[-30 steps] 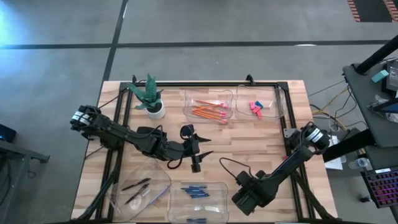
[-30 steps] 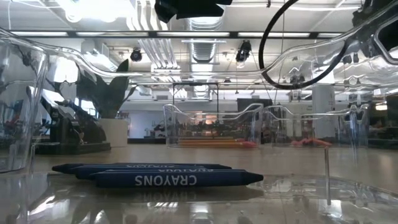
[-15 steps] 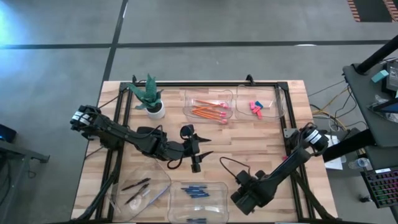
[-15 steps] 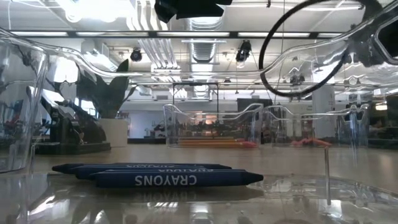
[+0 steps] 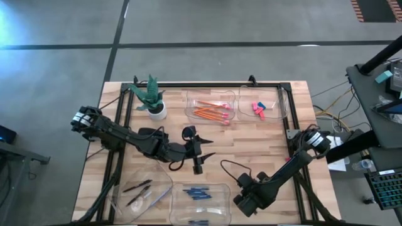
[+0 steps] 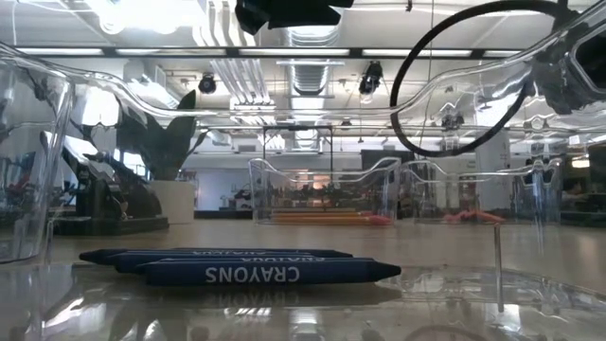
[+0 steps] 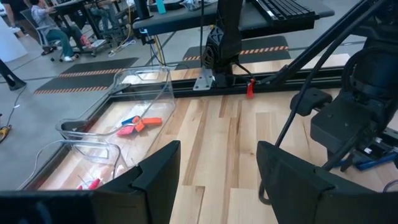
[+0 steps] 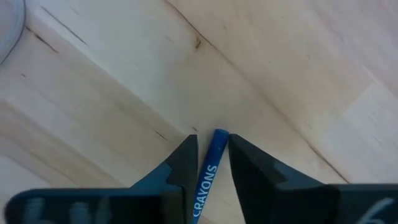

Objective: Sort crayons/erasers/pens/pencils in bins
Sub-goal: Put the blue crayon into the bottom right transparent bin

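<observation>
My right gripper point(image 8: 212, 163) is closing on a dark-blue crayon point(image 8: 208, 171) over bare wood near the table's front edge, just right of the crayon bin point(image 5: 200, 199). In the high view only its dark body point(image 5: 246, 199) shows. My left gripper point(image 7: 217, 180) is open and empty above the table's middle point(image 5: 204, 148). Several crayons point(image 6: 265, 268) lie flat on the near bin's floor. Black pens point(image 5: 138, 190) lie in the front left bin. Orange pencils point(image 5: 210, 113) and pink and blue erasers point(image 5: 258, 109) lie in the two far bins. My right gripper has the crayon between its two fingers, one on each long side, near its end point(image 8: 217, 140). The fingers point down at the table and stand on either side of the crayon. Only its tip shows past the fingertips. I cannot tell whether the tip touches the wood.
A potted green plant point(image 5: 152, 99) stands at the far left. A black frame rail point(image 5: 207, 84) runs along the far edge. Bare wood point(image 5: 251, 150) lies between the far bins and the near bins.
My right gripper has moved down a little, and its cable loop has swung with it. It is closing on the crayon.
</observation>
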